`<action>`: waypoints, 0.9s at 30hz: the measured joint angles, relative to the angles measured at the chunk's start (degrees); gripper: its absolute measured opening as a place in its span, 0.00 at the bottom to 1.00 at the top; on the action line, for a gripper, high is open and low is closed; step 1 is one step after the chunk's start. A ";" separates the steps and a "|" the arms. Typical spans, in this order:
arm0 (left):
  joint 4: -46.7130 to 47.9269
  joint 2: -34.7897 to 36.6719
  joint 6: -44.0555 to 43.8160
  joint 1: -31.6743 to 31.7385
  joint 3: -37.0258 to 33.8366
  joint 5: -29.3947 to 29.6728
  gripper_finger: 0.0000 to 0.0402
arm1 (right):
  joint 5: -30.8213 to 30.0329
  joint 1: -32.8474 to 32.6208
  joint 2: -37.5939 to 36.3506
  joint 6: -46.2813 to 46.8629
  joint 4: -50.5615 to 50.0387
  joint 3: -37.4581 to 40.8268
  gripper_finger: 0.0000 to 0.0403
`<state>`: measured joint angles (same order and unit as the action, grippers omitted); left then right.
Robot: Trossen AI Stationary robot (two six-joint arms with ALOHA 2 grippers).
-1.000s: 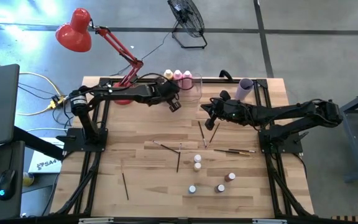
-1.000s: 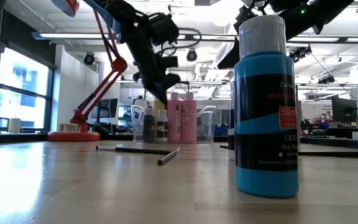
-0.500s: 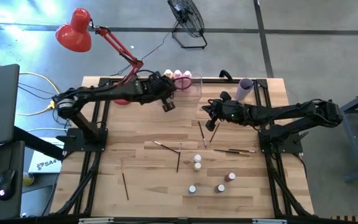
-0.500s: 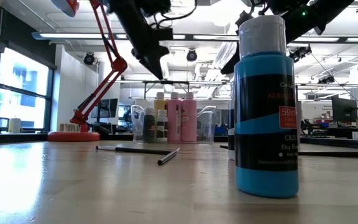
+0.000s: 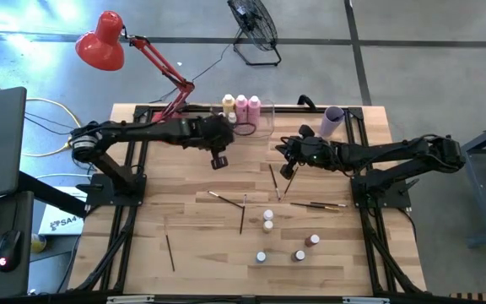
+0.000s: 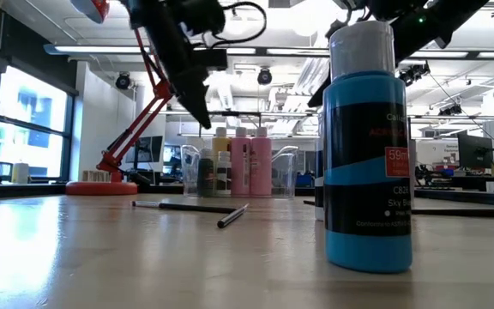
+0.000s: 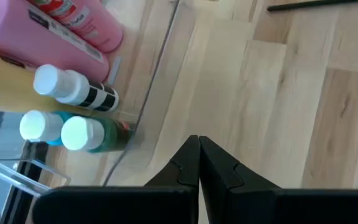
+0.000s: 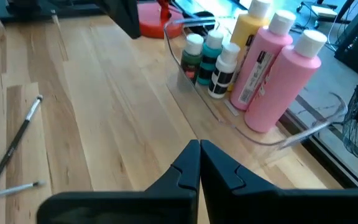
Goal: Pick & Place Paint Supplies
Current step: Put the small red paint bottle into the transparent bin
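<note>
A: High view. Over the last second the left gripper (image 5: pixel 219 160) has pulled back from the clear bin (image 5: pixel 266 119) toward mid-table, fingers clenched on nothing. The right gripper (image 5: pixel 288 168) hasn't shifted; it sits right of centre, also pinched empty.

B: Supplies?

A: Tall pink and yellow bottles (image 5: pixel 241 105) stand in the bin at the far edge. Brushes (image 5: pixel 242 218) and tiny capped bottles (image 5: pixel 267 220) are scattered on the near half.

B: Low view?

A: A sky-blue bottle (image 6: pixel 368 146) looms close; a brush (image 6: pixel 183 207) lies on the wood.

B: Left wrist?

A: Small bottles (image 7: pixel 84 134) sit inside the bin wall; closed fingers (image 7: pixel 185 168) are clear of it.

B: Right wrist?

A: Bin contents ahead, a brush (image 8: pixel 14 144) beside it.

B: Step?

A: Likely between drop-off and the next pick. Next: open up, descend over a loose piece.
</note>
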<state>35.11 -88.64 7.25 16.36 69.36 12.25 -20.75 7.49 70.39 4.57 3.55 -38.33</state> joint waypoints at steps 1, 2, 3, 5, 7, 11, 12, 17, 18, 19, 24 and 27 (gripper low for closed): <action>-1.79 0.44 -0.26 -0.25 -1.65 -0.22 0.00 | 0.00 0.00 0.00 0.07 -0.31 0.02 0.00; -3.67 1.05 -0.69 -0.61 -3.65 -1.01 0.00 | 0.11 0.00 0.00 0.07 -0.33 0.00 0.00; -4.25 1.58 -1.03 -0.69 -5.84 -1.45 0.00 | 0.31 0.00 0.00 0.07 -0.35 0.00 0.00; -7.76 2.69 -1.04 -1.40 -9.59 -2.58 0.00 | 1.13 0.00 0.00 0.08 -0.27 0.00 0.00; -10.96 4.74 -0.66 -1.47 -12.68 -4.03 0.00 | 1.95 0.00 0.00 0.09 -0.29 0.01 0.00; -14.16 8.33 -0.28 -1.37 -17.67 -4.50 0.00 | 2.92 0.00 0.00 0.09 -0.26 0.00 0.00; -14.25 9.48 -0.28 -1.36 -18.45 -4.50 0.00 | 2.95 0.00 0.00 0.09 -0.33 0.00 0.00; -14.80 15.38 -0.24 -1.41 -22.08 -5.38 0.00 | 2.93 0.00 0.00 -0.21 -0.37 0.00 0.00; -14.80 16.51 -0.23 -1.40 -22.85 -5.56 0.00 | 2.93 0.00 0.00 -0.25 -0.42 0.00 0.00; -14.84 17.84 -0.22 -1.40 -23.63 -5.55 0.00 | 2.93 0.00 0.00 -0.29 -0.50 0.00 0.00; -16.20 23.58 -0.19 -1.40 -27.96 -6.91 0.00 | 2.93 0.00 0.00 -0.32 -0.94 0.00 0.00; -18.75 26.71 -0.33 -1.38 -30.62 -9.94 0.00 | 2.93 0.00 0.00 -0.32 -1.86 0.00 0.00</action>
<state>16.36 -61.93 6.92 14.98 38.74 2.31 -17.82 7.49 70.39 4.25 1.70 -38.33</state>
